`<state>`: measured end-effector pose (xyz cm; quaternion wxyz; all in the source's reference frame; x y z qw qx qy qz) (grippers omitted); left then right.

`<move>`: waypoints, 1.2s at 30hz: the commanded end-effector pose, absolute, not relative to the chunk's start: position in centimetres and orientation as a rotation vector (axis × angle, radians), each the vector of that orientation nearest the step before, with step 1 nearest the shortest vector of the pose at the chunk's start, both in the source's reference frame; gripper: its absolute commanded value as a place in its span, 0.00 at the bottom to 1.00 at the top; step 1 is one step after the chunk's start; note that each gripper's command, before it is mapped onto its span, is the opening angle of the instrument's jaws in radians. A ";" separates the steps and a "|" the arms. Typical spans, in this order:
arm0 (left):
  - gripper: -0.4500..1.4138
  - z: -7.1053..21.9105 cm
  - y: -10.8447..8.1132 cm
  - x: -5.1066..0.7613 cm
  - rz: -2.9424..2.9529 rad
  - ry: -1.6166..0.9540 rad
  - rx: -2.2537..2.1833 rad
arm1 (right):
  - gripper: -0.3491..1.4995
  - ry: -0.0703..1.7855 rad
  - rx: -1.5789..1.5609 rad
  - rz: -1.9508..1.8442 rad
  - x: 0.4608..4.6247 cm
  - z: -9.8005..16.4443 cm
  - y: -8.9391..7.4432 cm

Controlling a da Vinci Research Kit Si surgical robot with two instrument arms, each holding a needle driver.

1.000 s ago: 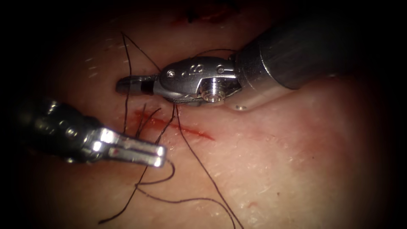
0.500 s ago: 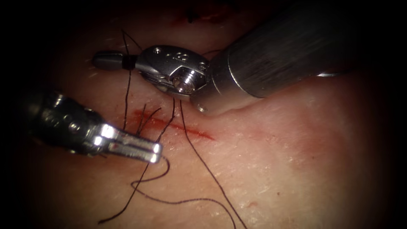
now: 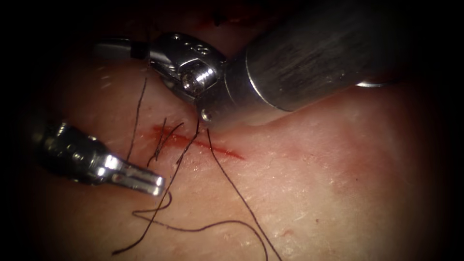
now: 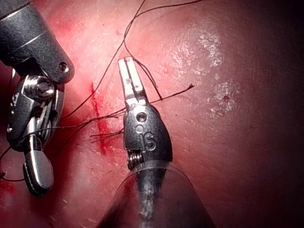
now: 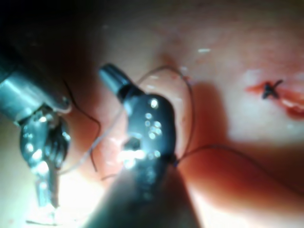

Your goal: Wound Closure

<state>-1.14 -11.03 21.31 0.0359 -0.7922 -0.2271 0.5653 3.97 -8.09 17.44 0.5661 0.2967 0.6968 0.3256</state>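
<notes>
The tissue (image 3: 314, 193) bears a short red cut (image 3: 203, 146) with dark thread (image 3: 232, 191) running through it and short thread ends (image 3: 162, 135) standing up from it. My right tool (image 3: 112, 48) reaches across from the right, its jaws shut and lying above and left of the cut, and a strand (image 3: 137, 106) lies over them near their base. My left tool (image 3: 155, 183) sits below and left of the cut, shut on the thread at its tip. In the left wrist view the left tool (image 4: 127, 71) lies beside the cut (image 4: 99, 118), with the right tool (image 4: 38, 175) across from it.
Slack thread (image 3: 193, 227) curls over the tissue below the cut. An earlier dark stitch (image 3: 224, 19) sits in a red spot at the top, also seen as a stitch (image 5: 271, 89) in the right wrist view. The right tool's thick shaft (image 3: 314, 53) hangs over the cut's upper right.
The right tool has swung up and to the left, carrying the strand that crosses its jaws. The left tool has drawn back to the left, and the slack loop at its tip followed.
</notes>
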 end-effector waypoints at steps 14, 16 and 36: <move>0.00 21.2 -11.0 -0.84 1.690 -0.740 -2.347 | 0.00 1.675 0.902 0.469 3.95 17.4 -8.4; 0.00 21.2 -11.0 -0.76 1.681 -0.743 -2.332 | 0.00 1.691 0.905 0.384 3.91 17.3 -8.4; 0.00 21.3 -10.9 -0.55 1.558 -0.771 -2.281 | 0.11 1.557 0.879 -0.118 3.75 17.1 -8.5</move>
